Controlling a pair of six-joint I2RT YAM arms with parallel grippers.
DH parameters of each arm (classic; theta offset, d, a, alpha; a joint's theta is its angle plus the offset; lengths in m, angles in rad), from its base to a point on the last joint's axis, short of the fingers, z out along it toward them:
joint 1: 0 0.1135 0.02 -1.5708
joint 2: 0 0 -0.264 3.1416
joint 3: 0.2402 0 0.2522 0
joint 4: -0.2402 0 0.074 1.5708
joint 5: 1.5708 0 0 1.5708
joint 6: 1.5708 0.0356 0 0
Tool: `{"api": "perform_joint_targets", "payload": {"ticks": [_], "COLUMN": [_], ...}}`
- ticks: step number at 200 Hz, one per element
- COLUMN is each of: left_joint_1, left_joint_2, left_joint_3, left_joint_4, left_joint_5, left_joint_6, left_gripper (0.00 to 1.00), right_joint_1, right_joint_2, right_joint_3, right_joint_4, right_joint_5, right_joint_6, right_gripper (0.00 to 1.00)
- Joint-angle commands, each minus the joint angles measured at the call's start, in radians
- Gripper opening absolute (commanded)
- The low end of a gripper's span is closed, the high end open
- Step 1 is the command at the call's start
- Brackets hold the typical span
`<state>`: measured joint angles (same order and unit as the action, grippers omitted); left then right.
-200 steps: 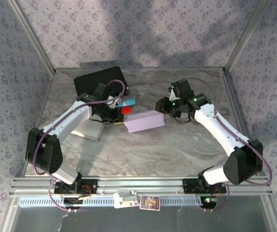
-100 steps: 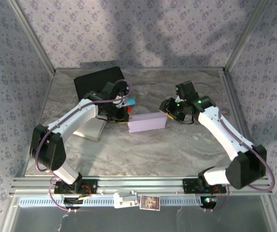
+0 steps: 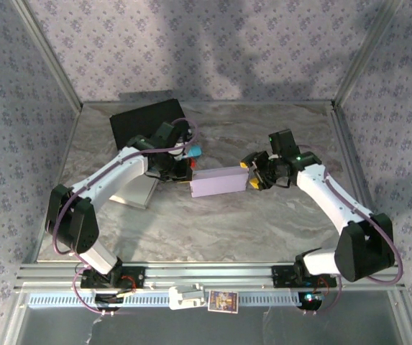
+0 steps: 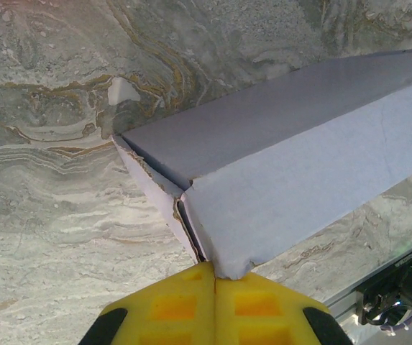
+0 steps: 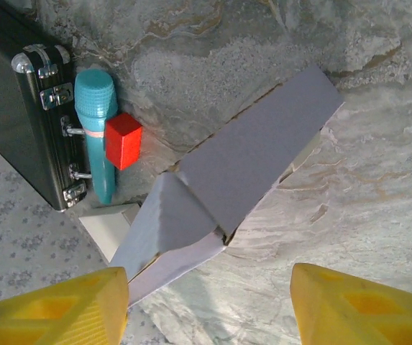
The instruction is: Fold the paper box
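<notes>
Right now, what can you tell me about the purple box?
The paper box is a long, pale lilac cardboard carton held up above the marble table. Its end flaps look loosely folded, with gaps at the seams. The shut left end effector holds one end corner, and the right end effector stands open at the other end.

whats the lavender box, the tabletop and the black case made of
Paper box: thin matte lavender paperboard, going by its frayed whitish edges. Tabletop: grey veined marble look, possibly printed laminate. Case: black ribbed shell, likely plastic or aluminium, with shiny metal latches.
</notes>
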<state>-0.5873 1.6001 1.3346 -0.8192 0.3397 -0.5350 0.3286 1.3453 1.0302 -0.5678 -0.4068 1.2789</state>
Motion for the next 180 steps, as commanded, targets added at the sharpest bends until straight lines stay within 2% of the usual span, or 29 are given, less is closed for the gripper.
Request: {"api": "perform_joint_targets", "payload": {"ticks": [1, 38, 64, 83, 102, 130, 180], "left_joint_1": [-0.011, -0.010, -0.010, -0.004, 0.006, 0.042, 0.105], "left_joint_2": [0.020, 0.018, 0.011, 0.002, -0.019, -0.070, -0.102], "left_joint_3": [0.020, 0.021, 0.025, 0.022, 0.018, 0.008, -0.035], "left_joint_4": [-0.043, -0.040, -0.039, -0.025, 0.001, 0.056, 0.134], "left_joint_5": [-0.017, -0.014, -0.010, 0.012, 0.043, 0.126, 0.180], "left_joint_6": [-0.013, -0.015, -0.025, -0.048, -0.081, -0.159, -0.289], "left_gripper": [0.00, 0.00, 0.00, 0.06, 0.19, 0.31, 0.38], "right_joint_1": [-0.004, -0.019, -0.025, -0.025, -0.025, -0.027, -0.022], "right_joint_2": [0.018, 0.034, 0.045, 0.053, 0.063, 0.087, 0.096], "right_joint_3": [-0.007, -0.032, -0.034, -0.046, -0.051, -0.044, -0.045], "right_joint_4": [0.030, 0.054, 0.043, 0.035, 0.030, 0.009, -0.011], "right_joint_5": [-0.021, -0.004, 0.004, 0.012, 0.018, 0.026, 0.029], "right_joint_6": [0.057, 0.049, 0.033, 0.025, 0.020, 0.007, -0.003], "right_gripper": [0.58, 0.53, 0.39, 0.37, 0.37, 0.36, 0.32]}}
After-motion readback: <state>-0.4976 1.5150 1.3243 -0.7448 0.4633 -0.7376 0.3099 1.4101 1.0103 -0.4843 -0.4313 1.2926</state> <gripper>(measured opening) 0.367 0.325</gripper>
